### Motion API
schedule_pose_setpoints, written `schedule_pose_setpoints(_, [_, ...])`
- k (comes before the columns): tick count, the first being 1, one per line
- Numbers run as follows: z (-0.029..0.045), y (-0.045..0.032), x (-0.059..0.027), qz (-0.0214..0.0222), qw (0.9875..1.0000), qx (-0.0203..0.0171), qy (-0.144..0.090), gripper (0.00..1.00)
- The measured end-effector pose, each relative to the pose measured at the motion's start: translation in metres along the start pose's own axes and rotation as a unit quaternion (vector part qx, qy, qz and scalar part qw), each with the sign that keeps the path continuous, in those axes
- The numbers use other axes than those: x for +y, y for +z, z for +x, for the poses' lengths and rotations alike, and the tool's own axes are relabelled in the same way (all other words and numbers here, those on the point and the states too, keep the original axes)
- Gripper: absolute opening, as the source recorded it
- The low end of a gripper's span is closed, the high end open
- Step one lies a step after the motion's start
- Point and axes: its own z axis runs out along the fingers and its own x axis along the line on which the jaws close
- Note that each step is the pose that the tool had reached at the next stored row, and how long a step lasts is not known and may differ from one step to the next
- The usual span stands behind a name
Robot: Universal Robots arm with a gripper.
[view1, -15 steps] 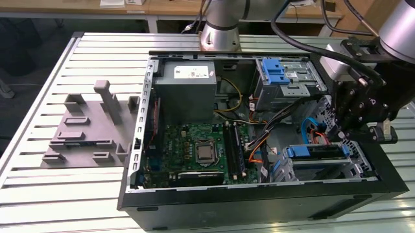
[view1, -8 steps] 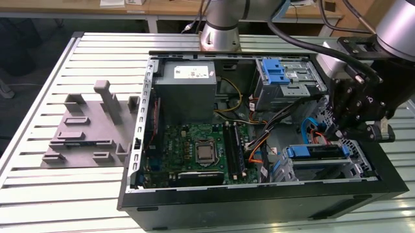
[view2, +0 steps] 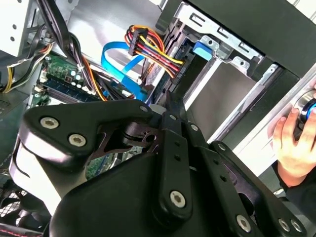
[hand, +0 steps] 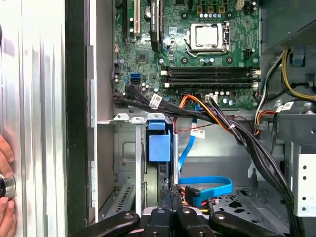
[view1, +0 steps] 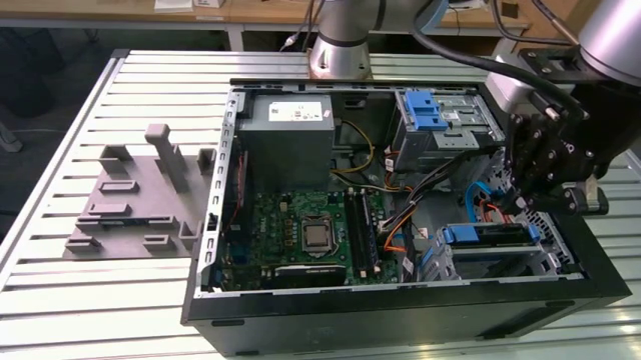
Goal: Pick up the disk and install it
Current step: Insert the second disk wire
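Ribbed metal table carrying open computer case. Gripper hanging over case's drive cage at exterior view's right, fingers pressing together, grasping nothing. Disk sitting seated in cage below, showing blue bracket with dark body, partly hidden.

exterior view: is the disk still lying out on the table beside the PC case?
No. The disk sits in the drive cage inside the case, directly below the gripper.

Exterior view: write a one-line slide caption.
Robot gripper poised inside an open computer case, just above the blue-framed disk in its bay.
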Motion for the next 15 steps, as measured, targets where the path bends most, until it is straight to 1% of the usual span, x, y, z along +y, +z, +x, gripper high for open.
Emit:
schedule_pose_setpoints(9, [-0.0072,-0.0071,0.0034,-0.0020,1.0000,0.0000,-0.001,0.11])
schedule_pose_setpoints(13, [-0.0103,-0.0081,0.0053,-0.0020,1.0000,0.0001,-0.001,0.11])
schedule_pose_setpoints(15, [-0.0125,-0.0081,0.0054,-0.0020,1.0000,0.0008,-0.002,0.11])
